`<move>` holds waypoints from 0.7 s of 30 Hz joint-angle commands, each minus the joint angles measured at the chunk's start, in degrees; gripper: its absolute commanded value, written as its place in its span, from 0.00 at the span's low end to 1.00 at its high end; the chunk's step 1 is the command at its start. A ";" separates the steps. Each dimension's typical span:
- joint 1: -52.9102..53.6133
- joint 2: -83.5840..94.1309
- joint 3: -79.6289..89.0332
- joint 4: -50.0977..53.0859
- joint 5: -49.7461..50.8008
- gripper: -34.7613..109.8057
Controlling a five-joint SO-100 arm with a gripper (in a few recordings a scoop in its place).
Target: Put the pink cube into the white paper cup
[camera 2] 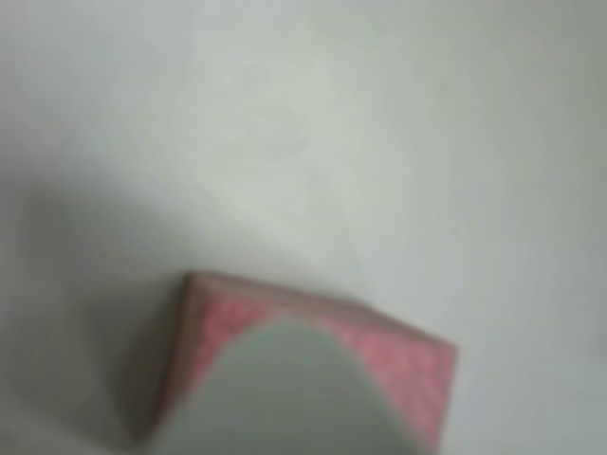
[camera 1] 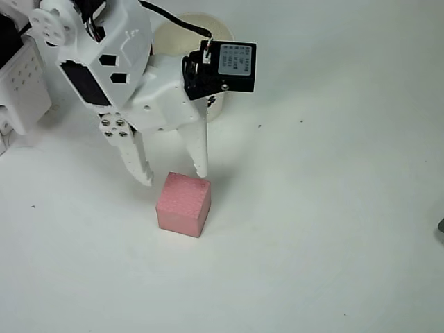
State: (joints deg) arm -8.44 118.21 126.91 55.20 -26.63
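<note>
1. The pink cube (camera 1: 184,204) is seen in the overhead view resting on the white table (camera 1: 333,229), slightly below the middle of the picture and left of centre.
2. The cube is set upright on one face, with its top face turned a little relative to the picture edges.
3. In the wrist view the cube (camera 2: 398,365) is shown blurred at the lower part of the picture, and its near side is partly covered by a pale rounded finger (camera 2: 285,398).
4. The gripper (camera 1: 175,175) is positioned just above the cube's upper edge in the overhead view.
5. The two white fingers are spread apart, and nothing is held between them.
6. The left fingertip is placed just beside the cube's upper left corner; the right fingertip is placed close to the upper right corner. Whether either tip touches the cube cannot be told.
7. The white paper cup (camera 1: 215,107) is located behind the arm, toward the top of the overhead view, and is largely hidden by the gripper body and its black motor (camera 1: 225,67).
8. The cube and the cup are kept apart, with the gripper between them.
</note>
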 commanded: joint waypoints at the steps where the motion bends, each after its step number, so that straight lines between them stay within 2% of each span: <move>1: -0.88 -0.35 -6.77 -0.97 -0.97 0.48; 21: -0.44 -8.88 -8.35 -2.72 2.37 0.52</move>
State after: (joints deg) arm -8.88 108.63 123.84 53.35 -24.43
